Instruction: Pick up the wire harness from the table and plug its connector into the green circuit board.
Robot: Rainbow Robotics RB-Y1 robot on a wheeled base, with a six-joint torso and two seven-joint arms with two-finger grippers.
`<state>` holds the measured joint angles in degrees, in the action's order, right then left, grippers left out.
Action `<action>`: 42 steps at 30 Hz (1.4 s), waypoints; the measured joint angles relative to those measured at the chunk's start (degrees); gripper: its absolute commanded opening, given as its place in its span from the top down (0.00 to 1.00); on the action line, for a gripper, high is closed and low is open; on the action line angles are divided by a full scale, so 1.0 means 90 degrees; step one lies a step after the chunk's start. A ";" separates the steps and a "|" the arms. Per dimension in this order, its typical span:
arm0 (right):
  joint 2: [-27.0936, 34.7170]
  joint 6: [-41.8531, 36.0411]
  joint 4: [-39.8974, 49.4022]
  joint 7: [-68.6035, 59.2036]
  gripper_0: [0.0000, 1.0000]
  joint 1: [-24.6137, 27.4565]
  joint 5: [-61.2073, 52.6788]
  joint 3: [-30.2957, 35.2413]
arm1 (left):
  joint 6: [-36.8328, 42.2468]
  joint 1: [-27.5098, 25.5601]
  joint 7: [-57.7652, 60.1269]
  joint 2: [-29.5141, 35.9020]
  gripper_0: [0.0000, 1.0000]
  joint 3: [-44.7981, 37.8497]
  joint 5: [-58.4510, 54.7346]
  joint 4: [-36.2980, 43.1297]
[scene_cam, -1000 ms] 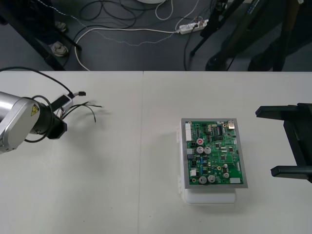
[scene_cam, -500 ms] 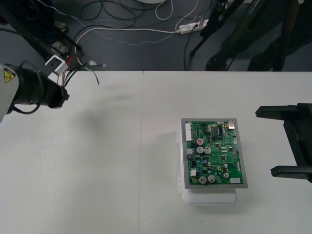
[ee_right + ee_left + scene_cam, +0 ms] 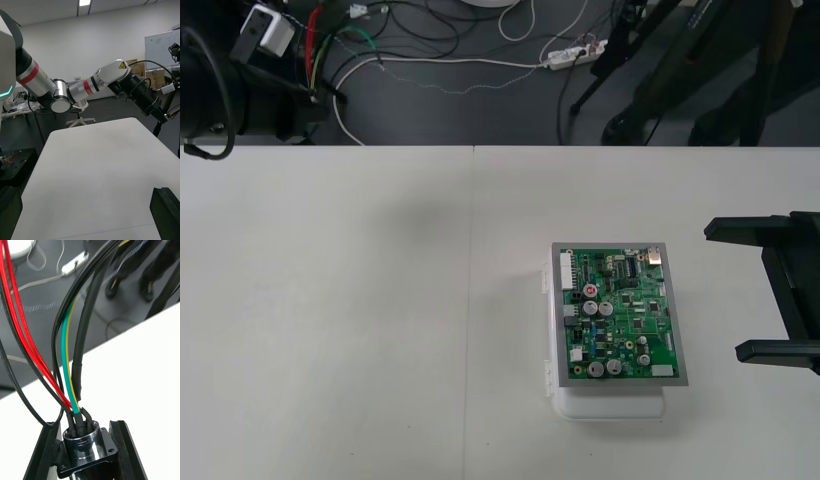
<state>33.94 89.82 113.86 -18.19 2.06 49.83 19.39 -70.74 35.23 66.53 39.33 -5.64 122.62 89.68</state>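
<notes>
My left gripper (image 3: pixel 308 70) is raised over the table's far left corner and is shut on the wire harness (image 3: pixel 320 35). In the left wrist view its black fingers (image 3: pixel 122 444) clamp the round metal socket (image 3: pixel 87 444) by its flange, and red, green and black wires (image 3: pixel 69 363) rise out of it. The harness's free ends (image 3: pixel 358 11) hang past the table's far edge. The green circuit board (image 3: pixel 620 315) lies on its white base (image 3: pixel 610 405) at the right of the table. My right gripper (image 3: pixel 758 292) waits open beside the board at the right edge.
Cables and a power strip (image 3: pixel 575 55) lie on the dark floor beyond the table's far edge. The pale table (image 3: pixel 400 330) stretches bare between the left arm and the board. In the right wrist view the left arm (image 3: pixel 112 80) reaches over the table's far side.
The left gripper has lifted the harness off the table and carried it up and towards the far left corner. The right arm and the board have not moved.
</notes>
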 measured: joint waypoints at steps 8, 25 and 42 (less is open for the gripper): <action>0.0000 0.0000 -0.0001 0.0000 0.00 -0.0001 0.0000 0.0000 | 0.0024 0.0197 -0.0139 0.0000 1.00 -0.0175 -0.0896 0.0077; -0.0001 0.0000 -0.0008 0.0000 0.00 -0.0005 -0.0001 0.0000 | 0.0137 0.0065 -0.0391 0.0000 1.00 -0.0186 -0.1984 0.2586; -0.0066 0.0000 -0.0128 0.0000 0.00 -0.0002 -0.0003 0.0163 | 0.0305 -0.1343 -0.0491 -0.0146 1.00 -0.0247 -0.1989 0.5310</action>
<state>33.34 89.82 112.70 -18.19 2.04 49.80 20.86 -68.00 23.14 62.12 38.02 -7.86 104.72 137.48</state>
